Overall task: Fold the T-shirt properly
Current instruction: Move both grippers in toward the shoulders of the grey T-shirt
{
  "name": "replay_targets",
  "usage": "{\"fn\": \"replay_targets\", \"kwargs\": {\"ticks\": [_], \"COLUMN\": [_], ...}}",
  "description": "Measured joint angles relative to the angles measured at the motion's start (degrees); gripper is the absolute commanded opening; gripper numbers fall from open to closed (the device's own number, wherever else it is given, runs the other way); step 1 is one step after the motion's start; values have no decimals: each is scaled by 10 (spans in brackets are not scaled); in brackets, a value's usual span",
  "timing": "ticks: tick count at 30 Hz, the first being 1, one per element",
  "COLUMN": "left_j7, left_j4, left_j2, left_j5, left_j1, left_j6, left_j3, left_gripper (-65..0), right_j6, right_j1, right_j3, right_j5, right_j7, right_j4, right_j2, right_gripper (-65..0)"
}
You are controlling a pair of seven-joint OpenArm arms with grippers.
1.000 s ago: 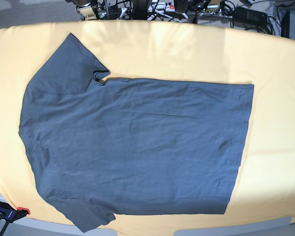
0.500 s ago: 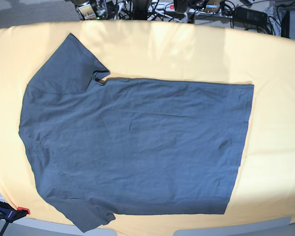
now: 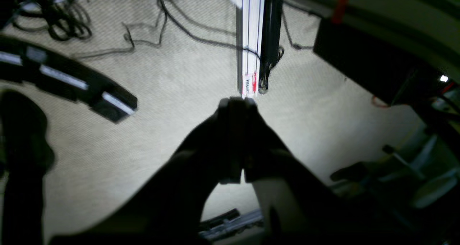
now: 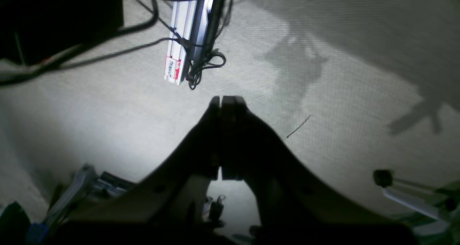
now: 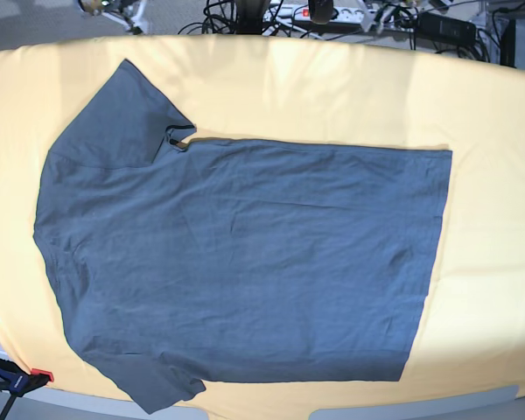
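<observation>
A: Our worktop [image 5: 490, 105] wears a yellow cloth; the T-shirt [image 5: 245, 262] lies spread flat on it, neck leftward.

B: We see both fingers, left [image 3: 237, 103] and right [image 4: 224, 100], clenched empty over carpet [image 4: 323, 112].

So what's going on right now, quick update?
Both sets of fingers, left and right, shut, empty, off the table. T-shirt spread flat, unfolded, on yellow cloth. Nothing in the way.
</observation>
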Motion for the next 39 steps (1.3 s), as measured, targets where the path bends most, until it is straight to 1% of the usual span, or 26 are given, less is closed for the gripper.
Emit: {"fn": "replay_targets", "kwargs": {"ticks": [3, 5, 8, 12, 14, 15, 16, 18, 20, 22, 24, 26, 29, 32, 33, 36, 38, 39], "left_j7": [23, 40, 73, 90, 99, 101, 107, 109, 112, 117, 128, 131, 132, 145, 144, 150, 153, 145], "left_j4": [81, 137, 220, 331, 381, 407, 433, 488, 544, 594, 635, 674, 734, 786, 798, 797, 796, 796], "left_j2": [-26, -51, -86, -130, -156, -169, -182, -198, -205, -204, -204, -204, -205, -206, -206, -206, -206, -206], "left_j5": [-8, -7, -3, -9, -9, -5, 1, 4, 3, 4, 5, 5, 3, -6, -11, -24, -23, -24], "left_j1": [50, 84, 129, 186, 221, 240, 257, 286, 311, 340, 376, 407, 431, 449, 455, 469, 469, 469], "left_j6": [-2, -2, 1, -2, -3, -3, -3, -3, -3, -2, -3, -4, -3, -4, -4, -7, -5, -5], "left_j3": [2, 2, 0, 1, 0, -1, -5, -24, -51, -87, -123, -159, -212, -257, -270, -300, -316, -324], "left_gripper": [-650, -650, -650, -650, -650, -650, -650, -650, -650, -650, -650, -650, -650, -650, -650, -650, -650, -650], "right_j6": [4, 4, -21, -46, -72, -86, -108, -144, -174, -203, -225, -237, -250, -252, -252, -235, -232, -229], "right_j1": [-67, -113, -177, -254, -291, -309, -324, -355, -383, -413, -442, -465, -468, -466, -467, -467, -467, -467], "right_j3": [-2, -3, 0, -1, -1, -1, -1, 0, 0, 1, 11, 29, 74, 131, 148, 190, 212, 223], "right_j5": [10, 11, 2, 4, -6, -30, -52, -101, -145, -176, -201, -209, -215, -214, -198, -164, -165, -165], "right_j7": [-34, -42, -50, -54, -71, -82, -87, -92, -99, -99, -104, -110, -107, -116, -116, -115, -107, -104], "right_j4": [110, 185, 295, 432, 496, 527, 556, 613, 661, 699, 728, 750, 772, 773, 773, 773, 773, 773], "right_j2": [17, 30, 56, 79, 87, 90, 94, 101, 105, 111, 111, 111, 110, 110, 110, 110, 110, 110], "right_gripper": [-650, -650, -650, -650, -650, -650, -650, -650, -650, -650, -650, -650, -650, -650, -650, -650, -650, -650]}}
